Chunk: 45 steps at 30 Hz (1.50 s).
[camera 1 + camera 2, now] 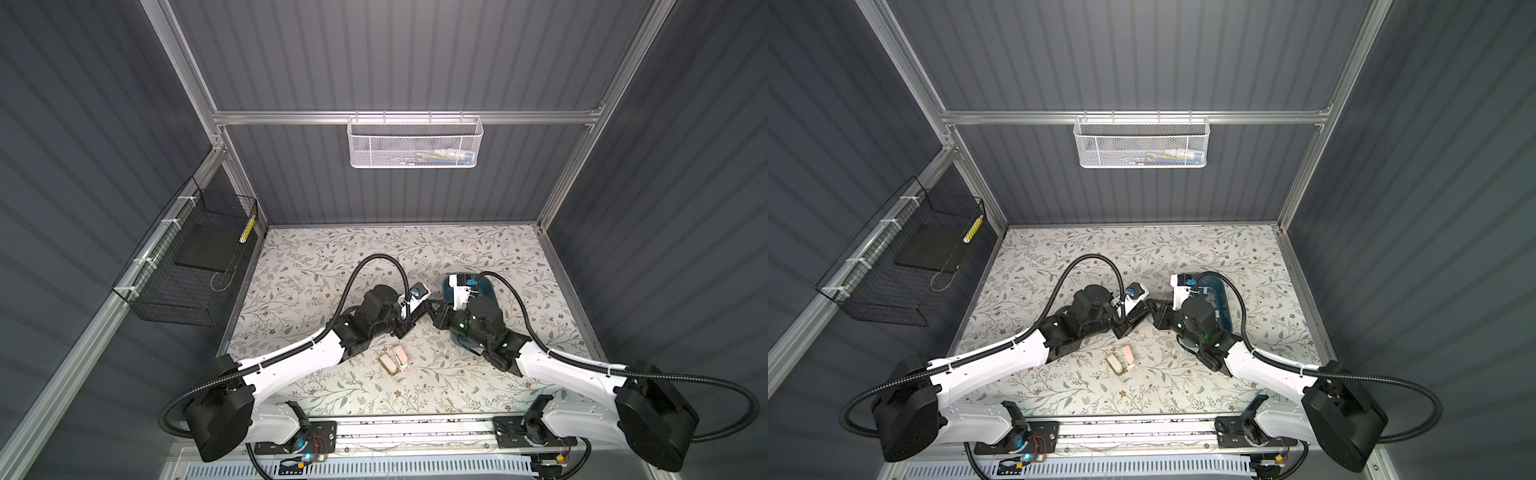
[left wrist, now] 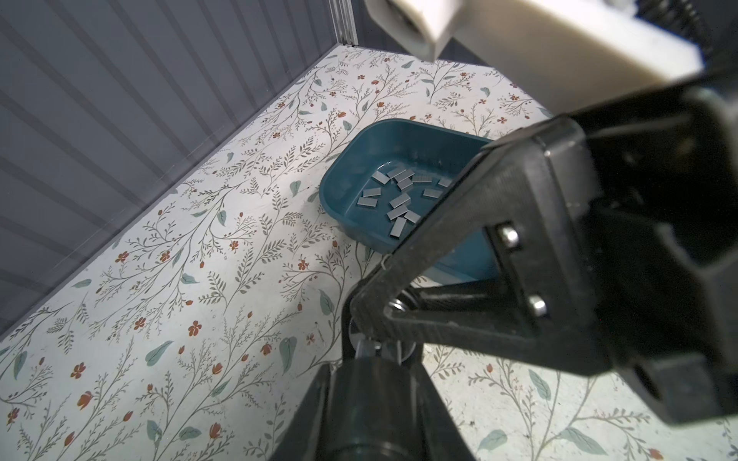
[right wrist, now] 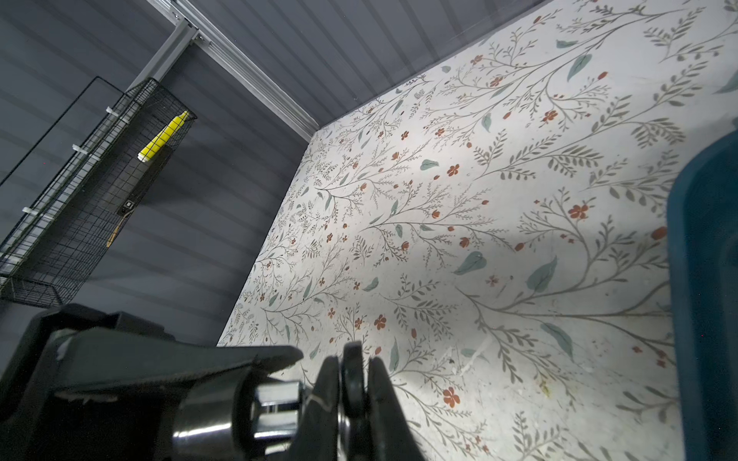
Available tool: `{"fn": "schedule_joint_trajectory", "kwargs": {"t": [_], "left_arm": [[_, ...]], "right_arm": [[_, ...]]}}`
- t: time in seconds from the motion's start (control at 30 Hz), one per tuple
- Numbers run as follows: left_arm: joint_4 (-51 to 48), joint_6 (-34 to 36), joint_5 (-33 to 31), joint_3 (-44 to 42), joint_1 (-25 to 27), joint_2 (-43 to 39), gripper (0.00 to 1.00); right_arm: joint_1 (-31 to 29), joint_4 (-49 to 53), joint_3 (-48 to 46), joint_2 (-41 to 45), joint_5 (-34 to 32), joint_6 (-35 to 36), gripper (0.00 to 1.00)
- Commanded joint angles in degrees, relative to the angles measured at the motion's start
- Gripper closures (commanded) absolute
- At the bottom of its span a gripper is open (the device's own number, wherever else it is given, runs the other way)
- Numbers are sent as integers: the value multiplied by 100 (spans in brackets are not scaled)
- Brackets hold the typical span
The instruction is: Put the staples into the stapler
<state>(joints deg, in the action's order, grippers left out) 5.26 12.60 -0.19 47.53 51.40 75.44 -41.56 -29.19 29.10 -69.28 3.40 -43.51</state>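
A: Where are the staples (image 2: 399,200)?
B: I count about thirteen strips loose in the teal tray (image 2: 383,139), corralled for picking. Two mini staplers (image 1: 390,363) lie on the desk (image 1: 332,257), side by side.
A: End effectors?
B: My right end effector (image 3: 353,361) is clenched on a small black-and-chrome part (image 3: 275,399). The left end effector (image 2: 371,319) is clenched too, meeting it. On what, can't tell.

White mesh basket (image 1: 413,145) on back rail (image 1: 291,117); black wire basket (image 1: 178,299) at left, holding perhaps a yellow marker (image 3: 163,135).

Staples (image 2: 400,200) lie scattered in teal tray (image 2: 351,159) (over a dozen grey strips); floral tabletop (image 2: 199,279) around.
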Motion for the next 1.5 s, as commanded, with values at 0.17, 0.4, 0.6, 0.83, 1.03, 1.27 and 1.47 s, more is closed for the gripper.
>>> {"fn": "schedule_joint_trajectory", "kwargs": {"t": [0.17,0.4,0.6,0.83,1.03,1.27,1.47], "left_arm": [[947,194,177,-284,37,-584,100],[1231,232,22,-521,32,-714,100],[1449,217,10,-693,37,-868,100],[1718,256,157,-891,36,-1020,100],[1944,309,447,-1056,35,-1163,100],[2035,331,747,-1119,33,-1268,100],[1890,360,365,-1074,37,-1230,100]], "right_arm": [[501,-98,-332,2,-252,-360,100],[717,-144,-540,41,-329,-378,100],[852,-225,-694,55,-415,-369,100],[941,26,-680,-7,-697,-546,100],[978,245,-695,-86,-1007,-780,100],[1086,38,-792,-141,-841,-848,100],[1070,-557,-836,-123,-125,-557,84]]}}
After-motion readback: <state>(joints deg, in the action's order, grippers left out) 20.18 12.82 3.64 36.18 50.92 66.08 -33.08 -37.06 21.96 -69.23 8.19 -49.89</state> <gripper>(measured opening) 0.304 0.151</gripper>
